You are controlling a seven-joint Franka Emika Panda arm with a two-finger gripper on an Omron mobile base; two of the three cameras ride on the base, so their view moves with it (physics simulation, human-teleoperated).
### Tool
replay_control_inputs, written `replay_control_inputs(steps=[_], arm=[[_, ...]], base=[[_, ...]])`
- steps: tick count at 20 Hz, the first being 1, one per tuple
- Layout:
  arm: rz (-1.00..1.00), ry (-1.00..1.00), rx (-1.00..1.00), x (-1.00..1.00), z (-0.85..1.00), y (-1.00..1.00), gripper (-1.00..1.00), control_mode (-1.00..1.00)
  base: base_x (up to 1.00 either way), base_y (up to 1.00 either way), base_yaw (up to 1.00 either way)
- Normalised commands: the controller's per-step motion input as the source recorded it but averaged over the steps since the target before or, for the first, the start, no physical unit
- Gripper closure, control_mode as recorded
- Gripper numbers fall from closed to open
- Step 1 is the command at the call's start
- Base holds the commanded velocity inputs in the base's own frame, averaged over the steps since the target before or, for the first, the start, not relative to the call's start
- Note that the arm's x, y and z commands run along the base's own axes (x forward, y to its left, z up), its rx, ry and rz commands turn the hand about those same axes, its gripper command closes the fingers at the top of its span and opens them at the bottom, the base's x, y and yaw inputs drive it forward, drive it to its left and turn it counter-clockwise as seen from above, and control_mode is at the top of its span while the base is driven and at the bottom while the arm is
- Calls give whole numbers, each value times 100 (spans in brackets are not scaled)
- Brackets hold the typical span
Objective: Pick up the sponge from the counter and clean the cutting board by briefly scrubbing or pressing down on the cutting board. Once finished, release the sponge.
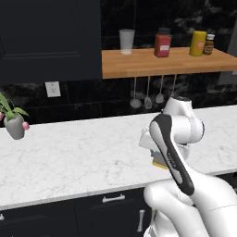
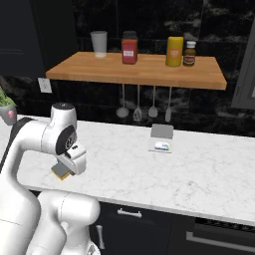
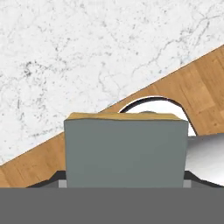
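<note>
Yellow sponge with grey-green scrub layer [image 3: 124, 151] held between the gripper [image 3: 124, 184] jaws, above the white marble counter [image 3: 78, 52] and brown wooden floor [image 3: 199, 85].

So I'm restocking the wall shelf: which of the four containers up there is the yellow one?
The yellow bottle, third from the left on the wooden shelf, between the red-labelled jar and the small dark bottle. The frosted white cup stands leftmost.

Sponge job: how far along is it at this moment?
Pickup looks done: in the hand view the sponge sits between the tool's tips, held over the counter. The wood-toned area under it in that view is the floor, so no scrubbing is in hand; whether it has been done already cannot be told. Still left: release the sponge.
</note>
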Motion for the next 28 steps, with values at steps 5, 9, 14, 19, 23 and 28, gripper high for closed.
replay_control_inputs(steps=[5, 9, 14, 19, 23, 28], arm=[[4, -6, 0, -34, 79, -1, 100, -100], [3, -2, 0, -29, 56, -13, 100, -100], [1, 0, 0, -17, 47, -69, 100, -100], [4, 0, 0, 6, 1, -28, 100, -100], [5, 0, 0, 13, 0, 0, 100, -100], [2, 0, 0, 0, 0, -3, 100, 100]], base=[[0, 0, 0], [0, 0, 0], [0, 0, 0], [0, 0, 0], [0, 0, 0], [0, -45, 0]])
